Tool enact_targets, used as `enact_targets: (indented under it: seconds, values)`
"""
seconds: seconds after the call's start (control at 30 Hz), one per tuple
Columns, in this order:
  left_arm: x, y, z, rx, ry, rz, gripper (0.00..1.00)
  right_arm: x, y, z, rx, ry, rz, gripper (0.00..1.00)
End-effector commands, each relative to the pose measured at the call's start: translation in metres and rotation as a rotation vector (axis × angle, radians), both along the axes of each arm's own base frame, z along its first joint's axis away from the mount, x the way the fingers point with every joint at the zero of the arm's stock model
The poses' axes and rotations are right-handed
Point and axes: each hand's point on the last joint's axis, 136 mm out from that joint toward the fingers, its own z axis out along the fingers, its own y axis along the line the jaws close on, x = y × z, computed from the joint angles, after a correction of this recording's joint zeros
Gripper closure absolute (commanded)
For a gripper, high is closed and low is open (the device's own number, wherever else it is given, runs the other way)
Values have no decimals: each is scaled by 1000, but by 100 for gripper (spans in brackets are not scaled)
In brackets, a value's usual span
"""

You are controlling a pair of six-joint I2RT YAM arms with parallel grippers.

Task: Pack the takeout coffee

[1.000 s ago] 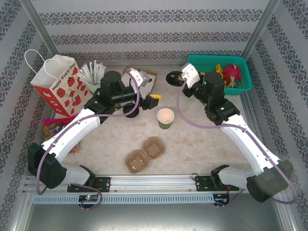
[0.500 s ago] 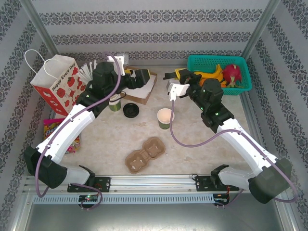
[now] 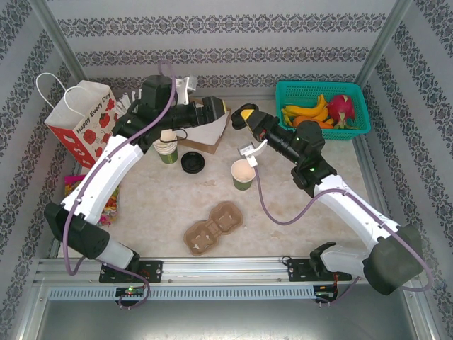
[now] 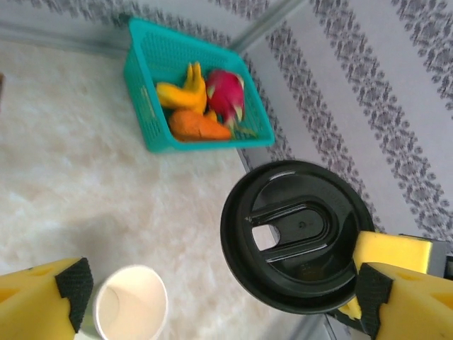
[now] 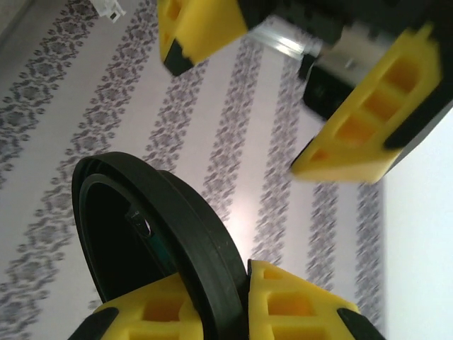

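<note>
Right gripper (image 5: 226, 287) clenched on rim of black lid (image 5: 134, 227); left gripper (image 4: 219, 290) spread wide. Lid probably light, flexible, slippery: pinch its edge. Open cup (image 3: 243, 174) at six o'clock.

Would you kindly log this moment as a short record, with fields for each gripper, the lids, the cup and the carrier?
right gripper: shut on black lid, pinching its rim, held on edge in the air
left gripper: open, facing that lid
open cup: upright on the table, uncapped
spare lid: flat on the table, left of the cup
cup carrier: toward the near edge
paper bag: upright, far left
</note>
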Motion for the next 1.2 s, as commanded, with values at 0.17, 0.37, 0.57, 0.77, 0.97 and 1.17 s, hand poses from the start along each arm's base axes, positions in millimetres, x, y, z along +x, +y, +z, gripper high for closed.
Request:
enact_targets:
  seconds: [0.17,0.37,0.57,0.77,0.97,1.17]
  values:
    - [-26,-25,0,-59,145,-232,25,-36,13,18,-111,-316,180,100]
    - [-33,-37,6,-100,169,-336,41,-47,15,16,-125,-348,227,100]
    - [-39,-36,5,-62,169,-383,57,-51,16,14,-128,-339,243,100]
    - [-41,-37,3,-54,185,-397,65,-49,17,16,-132,-346,234,100]
    - [-43,-41,2,-70,209,-407,62,-44,20,14,-147,-355,225,100]
    - [-43,-44,-4,-71,230,-411,68,-39,22,13,-146,-352,202,100]
